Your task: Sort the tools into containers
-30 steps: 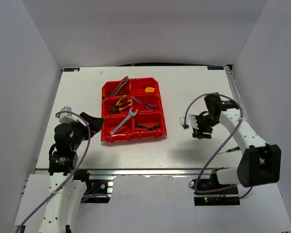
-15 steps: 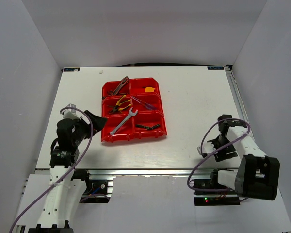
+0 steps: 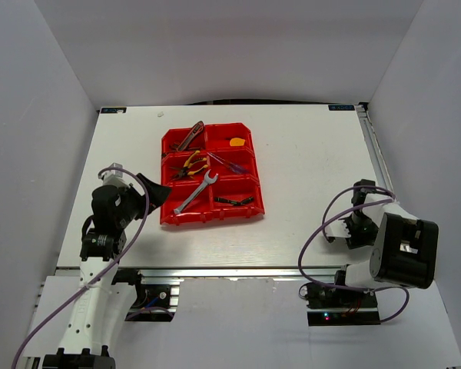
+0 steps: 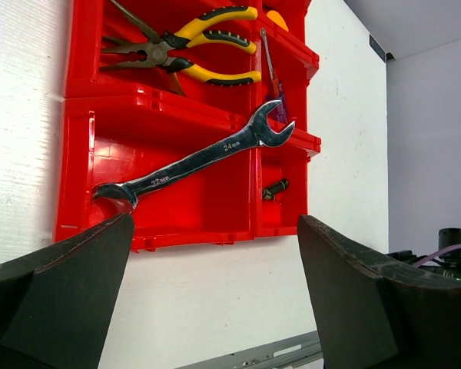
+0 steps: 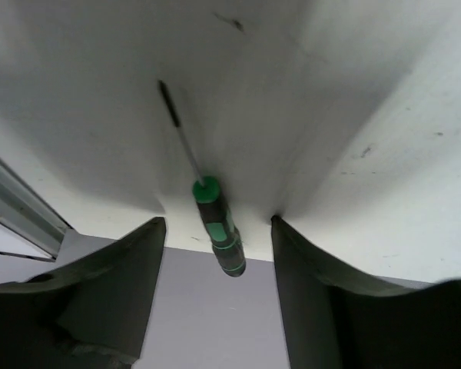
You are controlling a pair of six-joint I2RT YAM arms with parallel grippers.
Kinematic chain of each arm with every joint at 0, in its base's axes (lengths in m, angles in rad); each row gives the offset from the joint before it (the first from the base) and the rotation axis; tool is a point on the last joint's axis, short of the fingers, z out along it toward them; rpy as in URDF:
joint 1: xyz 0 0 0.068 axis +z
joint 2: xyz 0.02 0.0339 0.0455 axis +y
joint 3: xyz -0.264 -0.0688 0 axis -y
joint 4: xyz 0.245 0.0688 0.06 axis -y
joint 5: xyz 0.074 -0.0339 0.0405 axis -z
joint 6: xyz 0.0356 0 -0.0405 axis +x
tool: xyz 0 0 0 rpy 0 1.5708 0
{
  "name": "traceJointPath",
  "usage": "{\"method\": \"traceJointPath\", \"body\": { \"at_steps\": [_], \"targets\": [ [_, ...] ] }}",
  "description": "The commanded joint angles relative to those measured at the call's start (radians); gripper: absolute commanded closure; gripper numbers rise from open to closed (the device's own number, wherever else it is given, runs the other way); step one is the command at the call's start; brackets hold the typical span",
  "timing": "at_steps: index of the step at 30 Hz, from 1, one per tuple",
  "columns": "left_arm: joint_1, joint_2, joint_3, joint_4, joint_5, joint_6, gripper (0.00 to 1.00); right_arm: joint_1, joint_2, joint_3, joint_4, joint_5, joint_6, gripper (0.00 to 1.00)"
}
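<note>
Judging by the containers point(image 3: 211, 217), nearly finished: already holding red-black-handled pliers point(image 3: 190, 136), yellow-handled pliers point(image 4: 161, 54), silver wrench point(image 4: 192, 161), slim screwdrivers point(image 3: 229, 163) and small orange piece point(image 3: 237, 141). Left to bin: green-black screwdriver point(image 5: 219, 231), lying near the table point(image 3: 307, 154)'s near-right edge between the right gripper point(image 5: 215, 223)'s parted, empty fingers. Left gripper point(image 4: 213, 221) spread wide too, holding nothing, near the bins' near-left corner. Hidden beneath the right arm from above; blurred at the wrist.
</note>
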Motion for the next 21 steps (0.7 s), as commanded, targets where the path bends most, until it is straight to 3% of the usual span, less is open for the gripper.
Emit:
{"method": "traceJointPath", "body": {
  "at_steps": [1,4,7,9,10,14,17,21],
  "targets": [
    [0.006,-0.013,0.022,0.011,0.017,-0.008,0.02,-0.011,0.059,-0.001,0.081,-0.031,-0.26,0.39],
    [0.006,-0.027,0.022,0.002,0.011,-0.015,0.02,-0.012,0.076,0.015,0.086,-0.056,-0.26,0.45],
    [0.006,-0.041,0.016,-0.009,0.005,-0.021,0.02,-0.011,0.085,0.032,0.081,-0.088,-0.251,0.63],
    [0.006,-0.047,0.011,-0.012,0.002,-0.021,0.02,-0.012,0.087,0.039,0.071,-0.118,-0.234,0.67],
    [0.006,-0.051,0.011,-0.015,0.001,-0.024,0.02,-0.012,0.087,0.041,0.052,-0.128,-0.228,0.77],
    [0.006,-0.056,0.011,-0.021,-0.007,-0.022,0.02,-0.009,0.075,0.041,0.011,-0.192,-0.196,0.85],
    [0.006,-0.052,0.009,-0.02,-0.01,-0.022,0.02,0.014,0.056,0.077,-0.06,-0.289,-0.133,0.92],
    [0.006,-0.036,0.002,-0.011,-0.009,-0.019,0.02,0.119,0.036,0.223,-0.221,-0.608,0.036,0.97]
  ]
}}
